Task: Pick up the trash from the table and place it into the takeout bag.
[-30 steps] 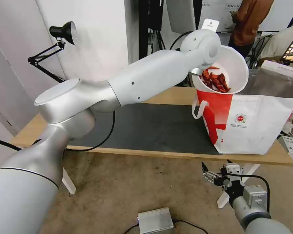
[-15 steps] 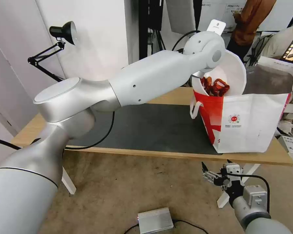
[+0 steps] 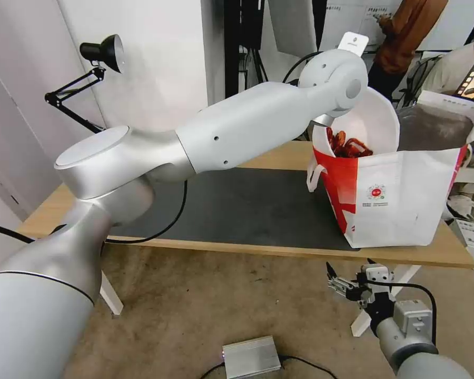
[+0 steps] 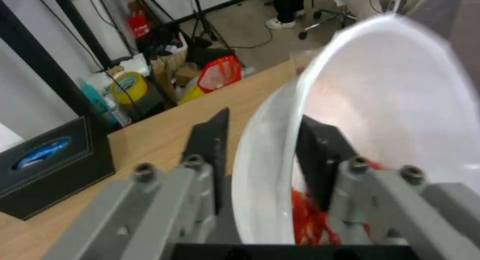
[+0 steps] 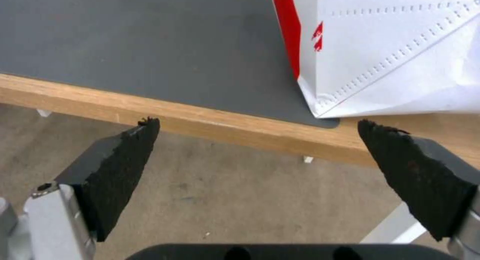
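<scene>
L gripper point(image 4: 260, 158) opening around bowl point(image 3: 374, 123) rim, tilted (prob. partly inside) takeout bag point(image 3: 405, 200), R gripper point(image 5: 257, 155) wide

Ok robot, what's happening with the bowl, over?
Left gripper opening around crayfish bowl, tilted, partly inside takeout bag. Right gripper open, idle below table edge. Nothing blocking.

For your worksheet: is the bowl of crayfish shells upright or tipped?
Tipped: the bowl stands on edge in the takeout bag, left gripper opening around its rim.

White round bowl point(image 3: 376, 123) tilted steeply, red crayfish shells point(image 3: 347, 146) heaped at its low side, lower part sunk inside open takeout bag point(image 3: 405, 200). Bag upright at right end of table point(image 3: 279, 155), foil-lined, on dark mat's corner.
</scene>
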